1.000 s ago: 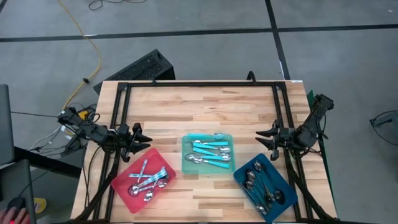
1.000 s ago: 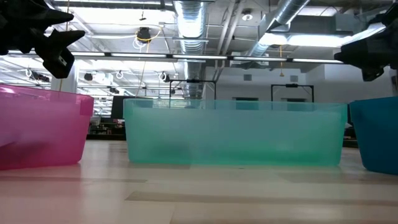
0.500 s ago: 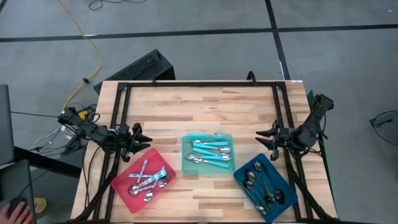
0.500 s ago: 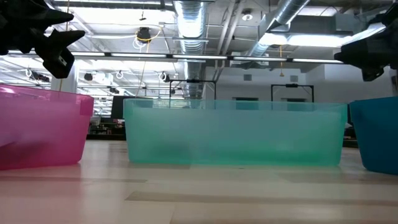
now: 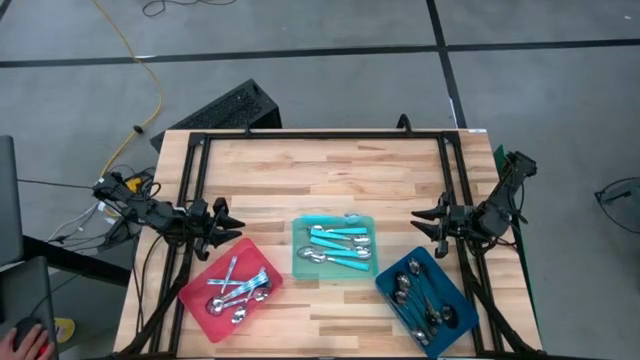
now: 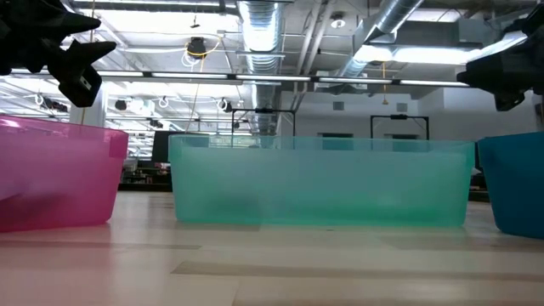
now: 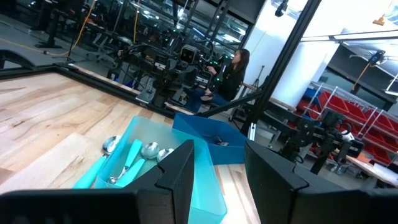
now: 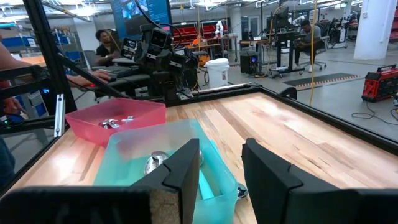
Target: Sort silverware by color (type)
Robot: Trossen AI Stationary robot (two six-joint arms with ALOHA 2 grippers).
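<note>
One spoon lay loose outside the trays; left gripper and right gripper hung beside them, jaws part-open, holding nothing.

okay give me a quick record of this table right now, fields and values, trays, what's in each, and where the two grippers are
red tray: table's left front; silver spoons, some with turquoise on the handles
teal tray: centre; turquoise-handled spoons
blue tray: right front; dark spoons
loose silverware on table: one turquoise-handled spoon, just behind the teal tray
left gripper: open, empty, hovering beside the red tray
right gripper: open, empty, hovering above the blue tray's far end
person's hand: off the table, picture's lower left corner
</note>
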